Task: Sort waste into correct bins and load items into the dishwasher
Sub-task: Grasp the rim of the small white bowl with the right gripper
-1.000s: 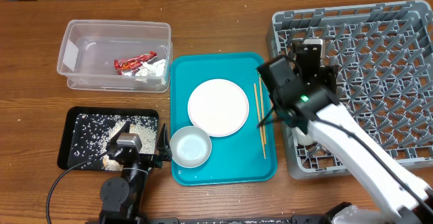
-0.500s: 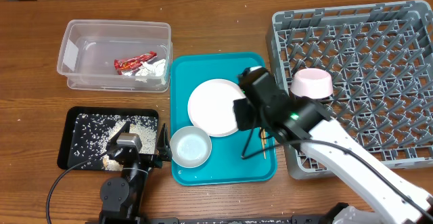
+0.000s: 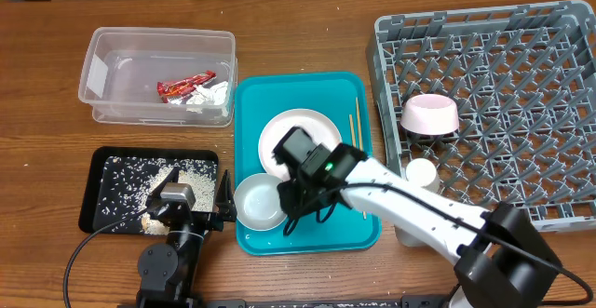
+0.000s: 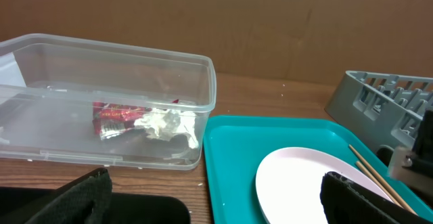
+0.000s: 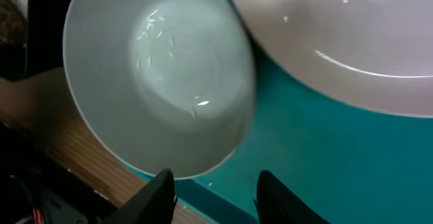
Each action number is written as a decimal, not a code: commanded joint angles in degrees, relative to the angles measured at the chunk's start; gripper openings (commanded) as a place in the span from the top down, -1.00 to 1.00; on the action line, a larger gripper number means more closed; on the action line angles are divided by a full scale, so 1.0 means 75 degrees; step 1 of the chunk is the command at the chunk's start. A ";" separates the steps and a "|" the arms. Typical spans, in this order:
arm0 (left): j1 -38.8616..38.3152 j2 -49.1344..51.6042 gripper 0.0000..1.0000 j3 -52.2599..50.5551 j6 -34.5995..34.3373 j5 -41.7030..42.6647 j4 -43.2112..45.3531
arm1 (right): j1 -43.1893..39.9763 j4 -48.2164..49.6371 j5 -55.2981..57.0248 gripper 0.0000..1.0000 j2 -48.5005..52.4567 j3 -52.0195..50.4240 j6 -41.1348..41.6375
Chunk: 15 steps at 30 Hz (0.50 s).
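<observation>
My right gripper (image 3: 291,207) hangs open over the front of the teal tray, beside the rim of a white bowl (image 3: 261,201) (image 5: 162,82); its fingers (image 5: 159,190) hold nothing. The round plate (image 3: 296,136) (image 5: 338,41) lies behind it, partly under the arm. Chopsticks (image 3: 357,127) rest along the tray's right side. A pale pink bowl (image 3: 429,114) sits upside down in the grey dish rack (image 3: 503,57), with a small white cup (image 3: 421,173) near it. My left gripper (image 3: 186,206) (image 4: 216,204) stands open by the black tray (image 3: 102,173), which holds rice scraps. The clear tub (image 3: 112,52) (image 4: 108,61) contains a red wrapper (image 3: 184,87) and a tissue (image 3: 212,94).
The teal tray (image 3: 307,238) (image 4: 237,156) lies between the two bins and the rack, whose corner (image 4: 385,102) shows in the left wrist view. The right arm crosses the tray's front right corner. Bare wooden table (image 3: 298,29) runs along the back.
The right arm has swung left from the dish rack to the tray, leaving the pink bowl in the rack, and now hangs by the white bowl. The left arm has not moved.
</observation>
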 commanded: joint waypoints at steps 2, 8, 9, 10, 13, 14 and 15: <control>-0.0029 -0.0079 -1.00 -0.0029 -0.0044 -0.0017 -0.0012 | -0.0006 0.0399 0.0385 0.22 0.0344 -0.0009 0.0673; -0.0029 -0.0079 -1.00 -0.0029 -0.0044 -0.0017 -0.0015 | -0.0035 0.0749 0.0434 0.54 0.0842 -0.0009 0.1128; -0.0029 -0.0079 -1.00 -0.0029 -0.0044 -0.0017 -0.0012 | -0.0041 0.0708 0.0428 0.66 0.0836 0.0017 0.1131; -0.0029 -0.0079 -1.00 -0.0029 -0.0044 -0.0017 -0.0015 | -0.0041 0.0653 0.0434 0.78 0.0822 0.0052 0.1154; -0.0029 -0.0079 -1.00 -0.0029 -0.0044 -0.0017 -0.0015 | -0.0070 0.0315 0.0554 0.92 0.0740 0.0242 0.1192; -0.0029 -0.0079 -1.00 -0.0029 -0.0044 -0.0017 -0.0015 | -0.0079 0.0178 0.0667 0.92 0.0699 0.0294 0.1244; -0.0029 -0.0079 -1.00 -0.0029 -0.0044 -0.0017 -0.0015 | -0.0096 -0.0073 0.0953 0.92 0.0615 0.0379 0.1329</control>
